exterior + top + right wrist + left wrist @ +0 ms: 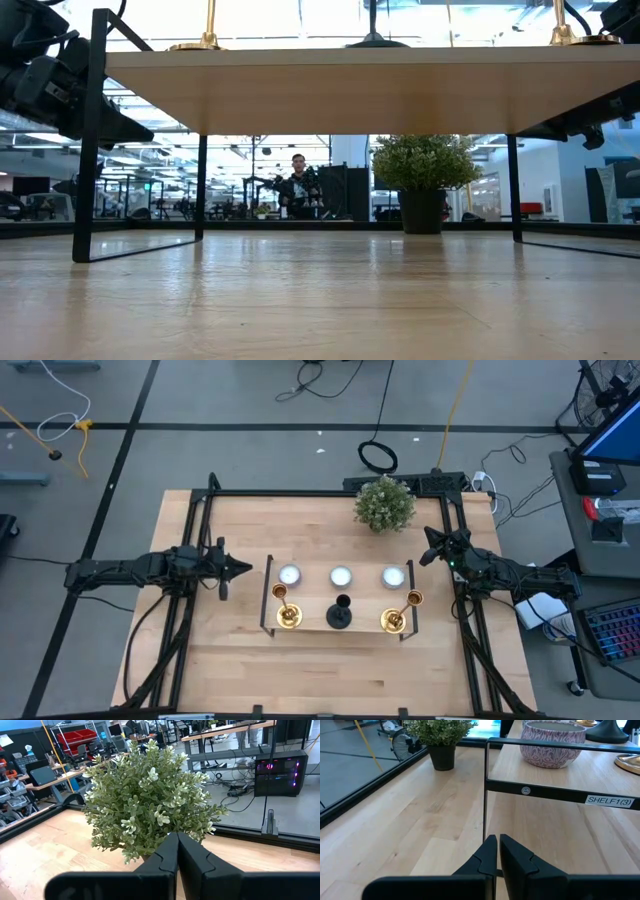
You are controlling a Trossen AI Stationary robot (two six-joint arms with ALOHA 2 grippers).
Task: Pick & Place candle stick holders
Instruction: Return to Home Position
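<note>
Two gold candle stick holders (287, 610) (396, 616) and a shorter black one (340, 614) stand by their round bases on the near side of a wooden black-framed stand (310, 625). Three white candles (340, 576) sit along its far side. My left gripper (243, 569) is shut and empty, just left of the stand's left end. My right gripper (427, 550) is shut and empty, right of the stand, pointing at the plant (384, 503). In the low view the holders' bases (208, 44) show on top of the stand.
A potted green plant (150, 805) stands at the table's far edge, close in front of my right gripper (178, 840). The stand's black frame post (485, 790) is right ahead of my left gripper (498, 842). A person (298, 185) is far behind the table. Bare wood lies near the front edge.
</note>
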